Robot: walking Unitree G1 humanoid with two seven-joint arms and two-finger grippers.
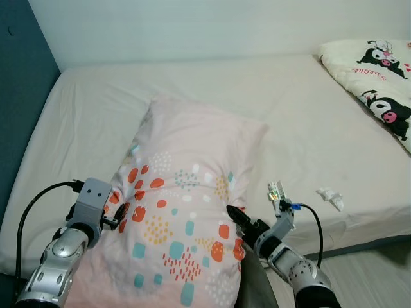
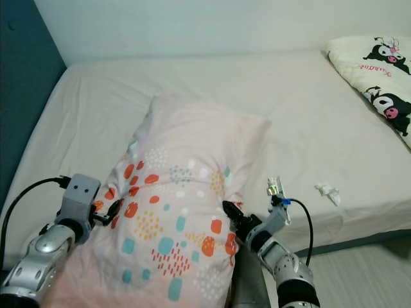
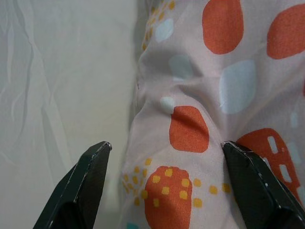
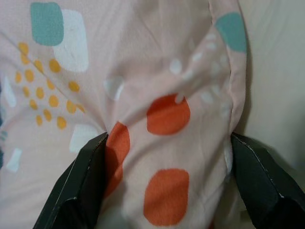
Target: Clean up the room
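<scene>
A large pink pillow with orange, teal and yellow spots lies lengthwise on the white bed, its near end hanging over the bed's front edge. My left gripper is open around the pillow's left edge near that end. In the left wrist view the spotted fabric lies between the two black fingers. On the pillow's right edge, my right gripper is open around the cover. In the right wrist view the pillow's fabric lies between that gripper's fingers.
A cream blanket with black cartoon figures lies at the bed's far right. A small crumpled white tissue sits on the sheet near the front right edge. A dark blue wall borders the left side. Grey floor shows at lower right.
</scene>
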